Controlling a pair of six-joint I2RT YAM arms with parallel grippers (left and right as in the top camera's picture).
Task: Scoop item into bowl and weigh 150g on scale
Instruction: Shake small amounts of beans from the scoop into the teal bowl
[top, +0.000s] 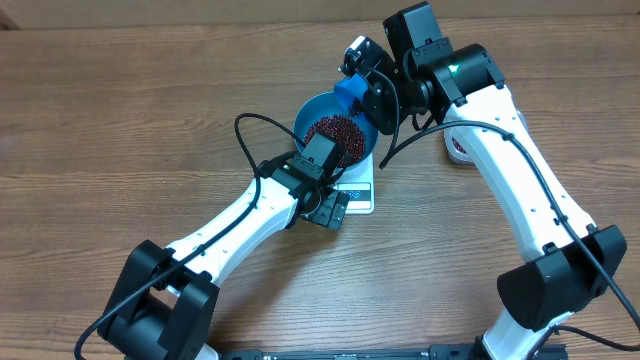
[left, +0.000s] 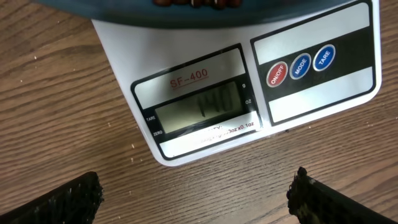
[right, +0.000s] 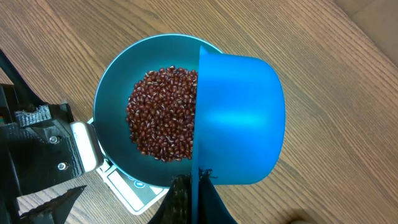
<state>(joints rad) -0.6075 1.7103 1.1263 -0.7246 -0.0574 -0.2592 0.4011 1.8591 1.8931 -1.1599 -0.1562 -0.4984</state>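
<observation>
The scoop (right: 239, 118) is clamped in the right gripper (right: 195, 200), directly over the beans (right: 163, 115) in the bowl (right: 114, 84). The left gripper (left: 196, 193) is held open, empty, at the front edge of the scale (left: 205, 106).

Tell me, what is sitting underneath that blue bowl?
The white scale. Its display and buttons stick out in front of the bowl; the weighing surface beneath it is covered.

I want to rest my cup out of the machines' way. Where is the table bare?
The table is barest left of the bowl, beyond the left arm. A smaller patch sits between that arm and the right arm, on the scale's near side. Crowded: around the bowl, where the left gripper and the right gripper with its scoop meet.
</observation>
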